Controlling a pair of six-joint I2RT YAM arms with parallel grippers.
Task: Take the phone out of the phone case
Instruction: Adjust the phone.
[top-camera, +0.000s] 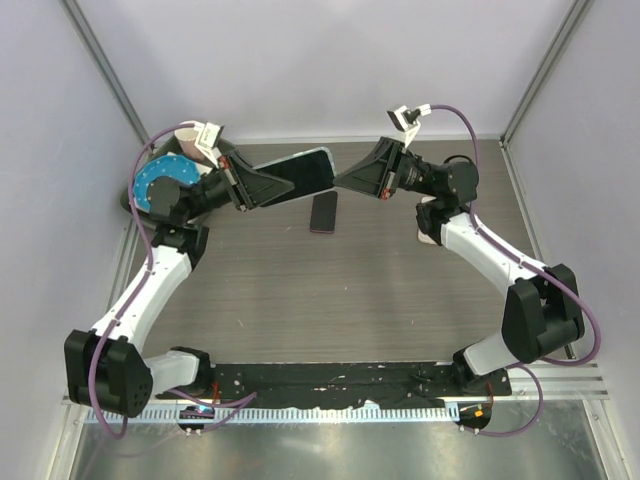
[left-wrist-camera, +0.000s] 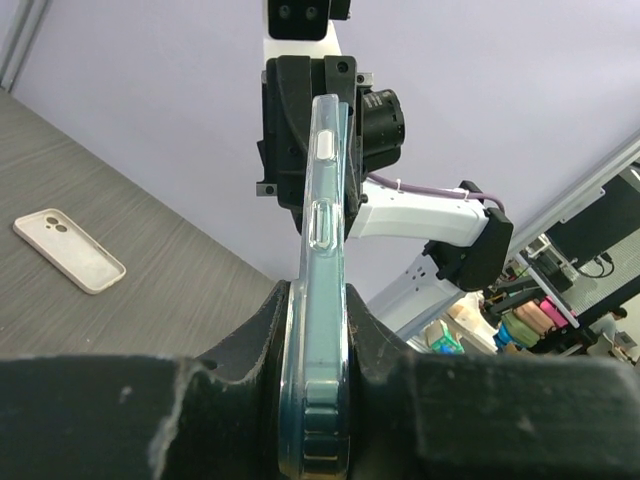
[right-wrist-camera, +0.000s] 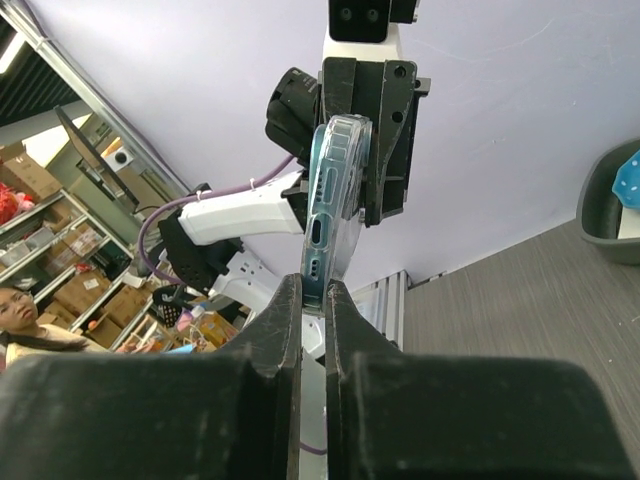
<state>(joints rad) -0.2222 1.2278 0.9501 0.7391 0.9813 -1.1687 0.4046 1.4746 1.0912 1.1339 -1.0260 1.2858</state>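
Phone case (top-camera: 308, 172) (left-wrist-camera: 328, 200) (right-wrist-camera: 338, 190), clear, phone (left-wrist-camera: 312, 300) seated inside: held in the air over the far middle of the table (top-camera: 300, 300), long axis running left to right, not touching the surface. Left gripper (top-camera: 285, 185) (left-wrist-camera: 318, 320) is clamped across the case's left end, one finger on each broad face; in the left wrist view the case stands edge-on between the fingers (left-wrist-camera: 395, 350), side buttons facing the camera. Right gripper (top-camera: 340, 180) (right-wrist-camera: 315, 295) is clenched on the opposite, right end. In the right wrist view its fingers (right-wrist-camera: 280, 320) are pinched almost together on the bottom edge, just below the port openings. Cannot tell whether they catch the clear lip alone or the phone's edge with it. The two grippers face each other nose to nose, with the case bridging them. A second, dark phone (top-camera: 323, 212) lies flat on the table directly below the held case, apart from it. A beige case (left-wrist-camera: 70, 250) (top-camera: 427, 236) lies flat near the right edge, beside the right arm. A dark bin (top-camera: 135, 200) (right-wrist-camera: 600, 200) with a blue item inside sits at the far left corner.
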